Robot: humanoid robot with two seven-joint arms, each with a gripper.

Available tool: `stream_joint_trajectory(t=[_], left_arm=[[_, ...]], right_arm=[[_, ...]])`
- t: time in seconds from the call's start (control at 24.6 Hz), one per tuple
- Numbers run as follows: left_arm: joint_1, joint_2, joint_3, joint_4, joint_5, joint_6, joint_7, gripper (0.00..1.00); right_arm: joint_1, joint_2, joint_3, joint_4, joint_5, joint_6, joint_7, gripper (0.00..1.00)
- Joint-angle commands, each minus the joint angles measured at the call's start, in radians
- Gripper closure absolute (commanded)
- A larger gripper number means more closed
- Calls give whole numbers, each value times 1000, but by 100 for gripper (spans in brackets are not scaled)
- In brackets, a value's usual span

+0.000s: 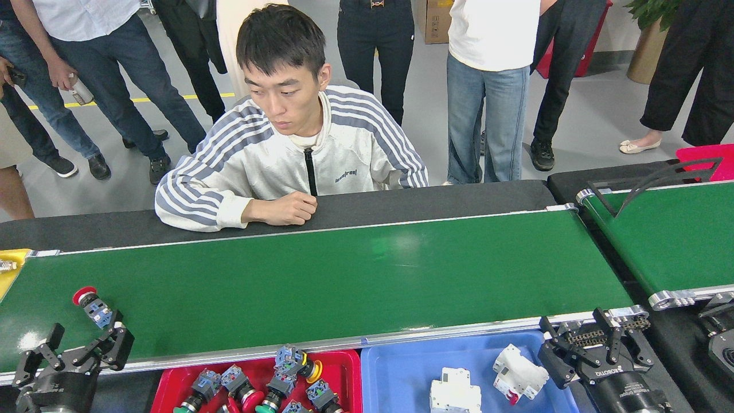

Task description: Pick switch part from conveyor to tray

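- Head view: left gripper [73, 349] is spread open and empty, with the switch [92, 304] lying on the conveyor [344, 281] just beyond its fingertips, not yet grasped.
- Right gripper [596, 338] hangs open, idle.
- Red tray [344, 367], right of the left gripper, already holds several switches; grasp, lift and drop remain.

Factory demo floor | conveyor [344, 275] | parts trays [172, 384] | onlookers [487, 57]

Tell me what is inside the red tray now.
The red tray holds several push-button switch parts with red, green and yellow caps; its lower portion is cut off by the frame.
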Motion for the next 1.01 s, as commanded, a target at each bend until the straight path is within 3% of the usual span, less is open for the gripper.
stream_joint_trajectory(t=[0.0, 0.2, 0.32, 0.41, 0.49, 0.61, 0.81, 0.97], left_arm=[[-45, 23, 1, 45, -9, 8, 4, 0], [-157, 41, -14, 196, -30, 57, 4, 2], [-235, 58, -54, 313, -81, 135, 15, 16], [-281, 63, -91, 384, -93, 186, 30, 36], [-289, 67, -94, 405, -90, 186, 77, 63], [-274, 57, -97, 399, -92, 172, 117, 87], [-123, 20, -97, 207, -92, 54, 128, 96], [121, -52, -97, -152, -92, -107, 116, 96]], right_arm=[[-4, -1, -1, -14, -1, -3, -1, 0], [-7, -1, 5, -14, -1, -3, -1, 0], [-7, -1, 8, -14, -1, -3, -1, 0], [-9, -1, 16, -14, -1, -3, -1, 0], [-9, 1, 19, -14, -1, -1, -1, 0], [-7, 1, 20, -14, -1, -1, -1, 0], [-4, 1, 19, -14, -1, -1, -1, 0], [-4, 2, 19, -14, -1, 3, -1, 0]])
